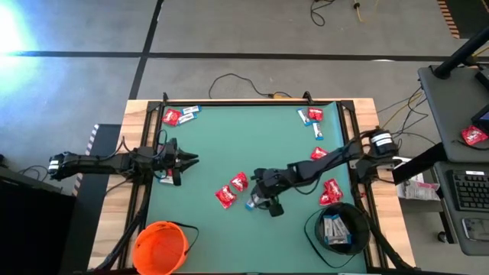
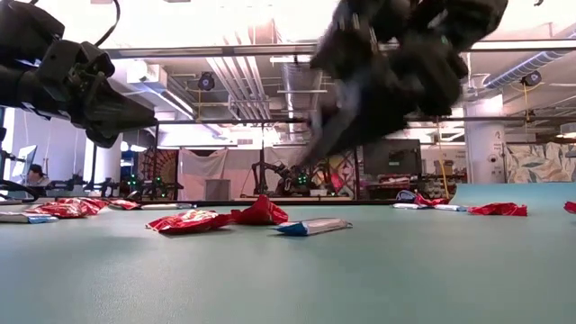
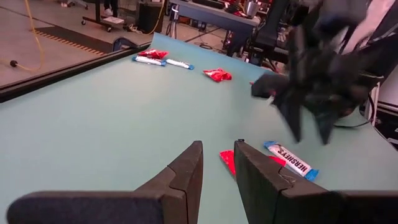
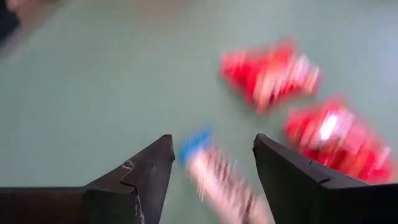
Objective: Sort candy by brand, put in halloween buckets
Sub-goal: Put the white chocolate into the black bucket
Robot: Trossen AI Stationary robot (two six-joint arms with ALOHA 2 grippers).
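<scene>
A blue-and-white candy [image 2: 310,226] lies flat on the green table [image 1: 229,137] near its middle, beside two red candies [image 1: 231,189]. My right gripper [image 4: 213,152] hangs open just above it, one finger on either side, touching nothing. The black bucket [image 1: 338,229] stands at the near right with blue-and-white candies inside. The orange bucket [image 1: 160,246] stands at the near left. My left gripper [image 3: 217,155] waits at the table's left side above the surface, with a narrow gap between its fingers and nothing in it.
More candies lie at the far left corner [image 1: 179,114], at the far right corner [image 1: 312,118] and near the right edge [image 1: 330,191]. Candies lie below my left arm [image 1: 166,179]. A side table with a keyboard [image 1: 466,191] stands to the right.
</scene>
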